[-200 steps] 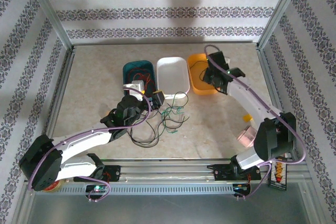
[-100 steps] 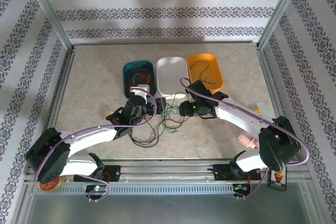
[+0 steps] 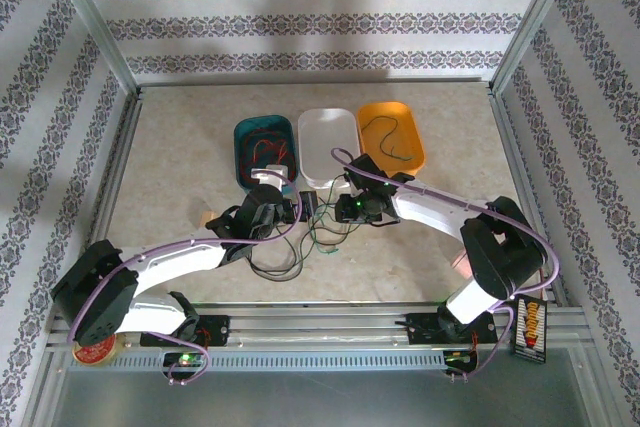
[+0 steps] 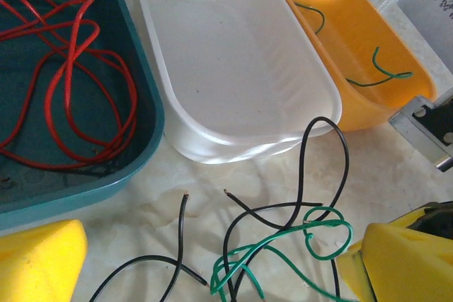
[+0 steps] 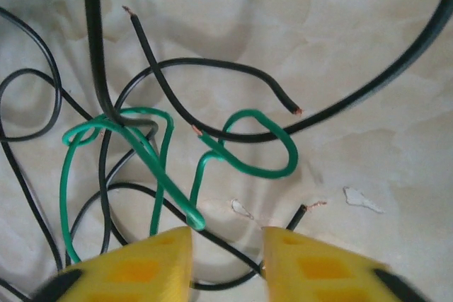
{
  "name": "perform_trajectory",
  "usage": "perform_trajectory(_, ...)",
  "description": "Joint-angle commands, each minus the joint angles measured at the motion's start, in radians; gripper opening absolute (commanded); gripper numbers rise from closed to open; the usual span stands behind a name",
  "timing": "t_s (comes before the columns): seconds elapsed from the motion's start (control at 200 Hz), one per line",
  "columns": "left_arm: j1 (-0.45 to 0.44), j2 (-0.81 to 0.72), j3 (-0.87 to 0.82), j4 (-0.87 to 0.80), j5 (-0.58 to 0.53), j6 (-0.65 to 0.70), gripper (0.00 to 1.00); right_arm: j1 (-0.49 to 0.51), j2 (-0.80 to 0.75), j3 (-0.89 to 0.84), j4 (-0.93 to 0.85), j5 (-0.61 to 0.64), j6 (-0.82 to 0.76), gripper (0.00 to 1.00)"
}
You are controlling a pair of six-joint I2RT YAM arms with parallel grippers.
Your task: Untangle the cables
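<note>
Hovering open and empty above the green cable [image 5: 163, 178], the right gripper [image 5: 226, 242] should pinch that strand alone, beside the black cable [image 5: 212, 63].

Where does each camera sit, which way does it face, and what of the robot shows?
Top external: above and behind the arm bases, looking down on the table; both arms show, left gripper and right gripper close together by the cables.
Left wrist: low, facing forward toward teal tray, white tray and orange tray; yellow fingers at the bottom corners.
Right wrist: facing down at the tangle; yellow fingers along the bottom edge.
Shared: both wrist views show the green cable looped through black cables.
</note>
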Motion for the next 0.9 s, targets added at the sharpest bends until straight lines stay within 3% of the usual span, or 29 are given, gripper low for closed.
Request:
perform_trajectory(0.0,-0.012,0.017,0.023,-0.026,-0.007,-0.002,0.99,-0.020,0.015,0.019,0.033,0.006,0.046,0.10)
perform_trajectory(0.11,-0.014,0.030,0.024,-0.013,0.009,-0.001,0.99,-0.031,-0.007,0.006,0.032,0.010,0.049,0.00)
perform_trajectory(0.53,-0.016,0.175,0.062,0.083,0.207,0.029,0.95,-0.116,-0.248,-0.058,-0.040,-0.083,-0.028,0.00)
perform_trajectory(0.9,-0.038,0.310,0.187,-0.099,0.135,0.081,0.85,-0.134,-0.298,-0.074,-0.073,-0.080,-0.034,0.06)
